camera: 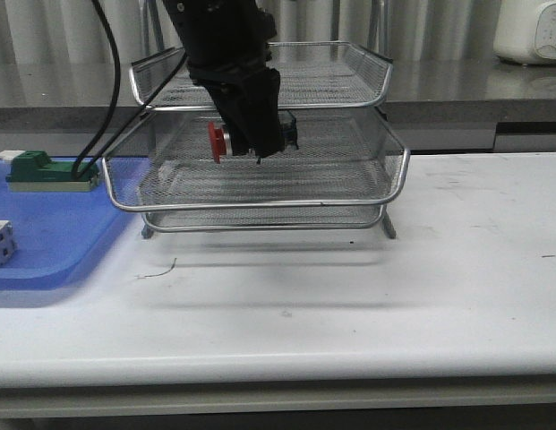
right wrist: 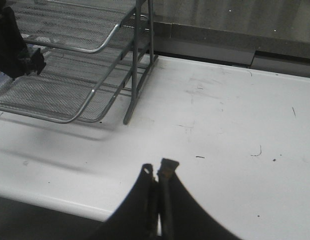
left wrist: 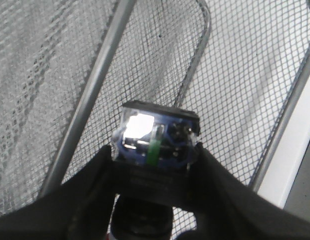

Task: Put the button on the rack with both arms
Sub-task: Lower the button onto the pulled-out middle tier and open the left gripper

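Red-headed, the button (camera: 226, 141) sits clenched in the left tool (camera: 258, 143), held lying sideways above the mesh of the rack's (camera: 260, 204) middle tier, beneath the top one. To finish well, lower it slowly until the body meets the mesh, keep clear of the upper rim, then let go gently so it cannot roll. The left wrist view shows the button's clear rear housing. The right wrist view shows the right tool (right wrist: 158, 175) closed and empty over the table (right wrist: 229, 130).
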You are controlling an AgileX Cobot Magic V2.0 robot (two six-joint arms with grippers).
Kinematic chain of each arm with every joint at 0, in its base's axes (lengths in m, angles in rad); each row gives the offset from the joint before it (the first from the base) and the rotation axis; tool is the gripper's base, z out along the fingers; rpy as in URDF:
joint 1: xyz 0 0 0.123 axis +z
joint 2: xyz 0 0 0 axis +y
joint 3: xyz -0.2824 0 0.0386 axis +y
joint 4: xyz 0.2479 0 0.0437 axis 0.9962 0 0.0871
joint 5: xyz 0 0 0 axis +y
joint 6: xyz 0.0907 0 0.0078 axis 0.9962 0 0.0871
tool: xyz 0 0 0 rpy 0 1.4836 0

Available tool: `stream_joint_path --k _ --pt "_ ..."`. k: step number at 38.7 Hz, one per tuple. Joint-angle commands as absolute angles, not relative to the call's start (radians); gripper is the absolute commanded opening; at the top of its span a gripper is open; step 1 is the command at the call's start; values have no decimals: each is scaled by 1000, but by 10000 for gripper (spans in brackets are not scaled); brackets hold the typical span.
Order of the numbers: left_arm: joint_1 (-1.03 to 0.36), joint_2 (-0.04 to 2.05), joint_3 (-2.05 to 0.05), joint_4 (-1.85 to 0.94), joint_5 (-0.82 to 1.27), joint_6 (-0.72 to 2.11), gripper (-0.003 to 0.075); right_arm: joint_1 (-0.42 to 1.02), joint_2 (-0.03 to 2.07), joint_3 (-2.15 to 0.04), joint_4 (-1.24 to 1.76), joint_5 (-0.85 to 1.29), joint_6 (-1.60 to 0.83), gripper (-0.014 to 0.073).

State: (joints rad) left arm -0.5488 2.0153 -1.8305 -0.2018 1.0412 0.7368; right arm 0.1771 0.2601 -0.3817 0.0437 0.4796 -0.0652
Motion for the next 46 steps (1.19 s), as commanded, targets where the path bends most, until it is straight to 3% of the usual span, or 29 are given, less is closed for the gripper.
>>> stream_joint_path --k 1,9,24,46 --pt "-554 1953 -1859 -219 992 728 187 180 271 -406 45 401 -68 -61" --pt "-550 1953 -1859 -217 986 726 302 180 271 -406 45 401 -68 -61" --pt "-548 1954 -1859 -186 964 699 323 180 271 -406 45 401 -68 -61" --pt "-548 1953 -1859 -191 1004 699 475 180 271 -406 45 401 -68 -61"
